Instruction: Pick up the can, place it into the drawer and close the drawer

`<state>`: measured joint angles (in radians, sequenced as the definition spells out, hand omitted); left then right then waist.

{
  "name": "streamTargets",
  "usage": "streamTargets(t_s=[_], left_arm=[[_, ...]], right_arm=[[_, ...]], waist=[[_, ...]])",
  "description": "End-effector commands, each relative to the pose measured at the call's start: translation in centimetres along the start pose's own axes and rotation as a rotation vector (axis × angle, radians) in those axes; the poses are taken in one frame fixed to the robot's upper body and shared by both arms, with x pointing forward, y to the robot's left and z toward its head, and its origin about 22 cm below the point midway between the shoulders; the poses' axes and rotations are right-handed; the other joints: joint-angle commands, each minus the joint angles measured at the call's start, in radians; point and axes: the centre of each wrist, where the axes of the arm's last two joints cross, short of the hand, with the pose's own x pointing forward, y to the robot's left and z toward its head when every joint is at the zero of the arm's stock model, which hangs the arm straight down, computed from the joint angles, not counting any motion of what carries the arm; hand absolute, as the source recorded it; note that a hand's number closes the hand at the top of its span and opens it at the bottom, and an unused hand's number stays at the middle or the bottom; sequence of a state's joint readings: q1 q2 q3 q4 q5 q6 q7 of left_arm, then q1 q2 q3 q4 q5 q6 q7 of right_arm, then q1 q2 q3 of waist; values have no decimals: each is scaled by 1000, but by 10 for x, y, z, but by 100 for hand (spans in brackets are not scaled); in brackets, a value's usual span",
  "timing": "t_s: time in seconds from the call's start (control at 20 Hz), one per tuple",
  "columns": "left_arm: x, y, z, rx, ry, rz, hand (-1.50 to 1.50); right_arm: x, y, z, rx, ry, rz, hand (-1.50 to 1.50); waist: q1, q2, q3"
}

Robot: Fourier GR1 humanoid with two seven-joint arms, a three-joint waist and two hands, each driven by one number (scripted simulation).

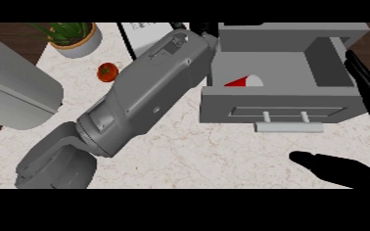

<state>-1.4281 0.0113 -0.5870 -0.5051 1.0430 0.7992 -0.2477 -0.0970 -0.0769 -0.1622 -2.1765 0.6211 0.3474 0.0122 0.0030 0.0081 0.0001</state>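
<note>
The left hand sits at the drawer's back left corner, its grasp hidden behind the forearm, so I can't tell. The can is in, lying against the front wall of the drawer! The drawer stands open, so closing remains; the right hand rests open and empty at the counter's near right corner.

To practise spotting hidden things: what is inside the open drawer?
A red and white can shows in the drawer, against its front wall. Only part of it is visible: the front wall covers the rest, and the left forearm hides one drawer corner.
</note>
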Motion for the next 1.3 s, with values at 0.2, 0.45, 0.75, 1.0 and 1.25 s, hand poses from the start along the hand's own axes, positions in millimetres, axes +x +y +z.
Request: streamTargets(t_s=[0.2,0.45,0.75,1.0,1.25], left_arm=[[-4,15,-2,4,12,-13,-150],[6,25,-4,16,5,-27,-150],[11,60,-16,55,-1,-43,-150],[29,79,-17,54,10,-37,-150],[43,92,-20,76,20,-35,-150]], right_arm=[[-16,58,-65,86,-37,185,-150],[-38,89,-85,185,-41,308,-150],[-41,118,-120,211,-24,453,-150],[-78,145,-122,229,28,489,-150],[-97,166,-130,216,36,569,-150]], waist=[[27,-5,0],[33,-7,0],[33,-6,0],[40,-7,0],[36,-1,1]])
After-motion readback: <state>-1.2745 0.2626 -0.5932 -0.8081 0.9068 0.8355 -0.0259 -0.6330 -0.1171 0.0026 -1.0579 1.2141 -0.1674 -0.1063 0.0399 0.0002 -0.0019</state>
